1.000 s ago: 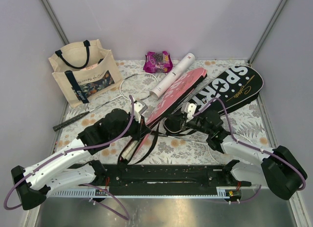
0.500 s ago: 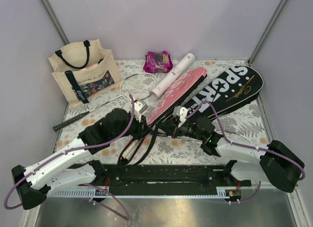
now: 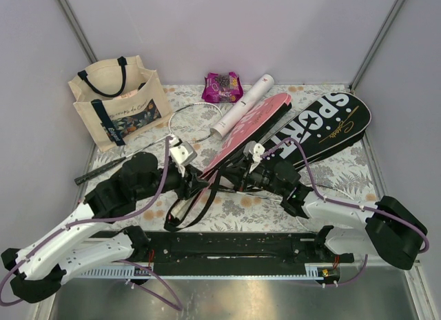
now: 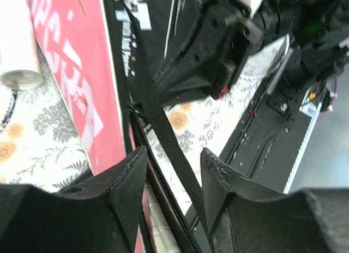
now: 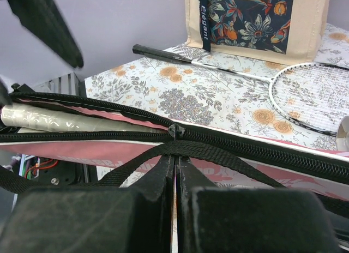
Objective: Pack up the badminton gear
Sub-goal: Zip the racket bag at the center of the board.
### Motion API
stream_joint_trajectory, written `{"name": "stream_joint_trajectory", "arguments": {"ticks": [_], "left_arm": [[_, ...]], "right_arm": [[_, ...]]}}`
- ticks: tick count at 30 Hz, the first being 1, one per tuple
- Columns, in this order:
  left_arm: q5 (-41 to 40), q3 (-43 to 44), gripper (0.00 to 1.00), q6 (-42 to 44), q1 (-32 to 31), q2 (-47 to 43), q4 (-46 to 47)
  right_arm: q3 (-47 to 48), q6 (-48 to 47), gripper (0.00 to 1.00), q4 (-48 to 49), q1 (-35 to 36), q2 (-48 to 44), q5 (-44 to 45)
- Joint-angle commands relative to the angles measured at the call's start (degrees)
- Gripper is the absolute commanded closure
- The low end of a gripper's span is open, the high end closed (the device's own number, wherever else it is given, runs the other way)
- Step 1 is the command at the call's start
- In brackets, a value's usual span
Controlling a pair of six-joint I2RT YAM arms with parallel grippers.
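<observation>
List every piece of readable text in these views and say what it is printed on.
"SPORT": black racket cover.
"Elegant": navy strap on the canvas tote.
Too small, blurred or cut off to read: the gold script on the black cover, the white lettering on the pink cover, the tote's front print and the mark on the white tube.

A cream tote (image 3: 117, 103) stands left of a purple snack packet (image 3: 222, 87).
</observation>
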Motion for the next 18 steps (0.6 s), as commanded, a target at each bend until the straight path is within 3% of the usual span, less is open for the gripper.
{"name": "stream_joint_trajectory", "arguments": {"ticks": [1, 5, 18], "left_arm": [[2.7, 0.5, 0.53, 3.1, -4.0, 1.7, -4.3], [-5.6, 1.7, 0.53, 2.5, -12.4, 3.5, -5.6], [-22.0, 0.2, 0.52, -1.9, -21.6, 8.2, -7.6]], "right_arm": [[4.0, 1.8, 1.00, 5.2, 0.5, 0.4, 2.8], [4.0, 2.2, 1.00, 5.1, 0.5, 0.9, 3.9], [4.5, 2.6, 1.00, 3.4, 0.5, 0.3, 5.6]]}}
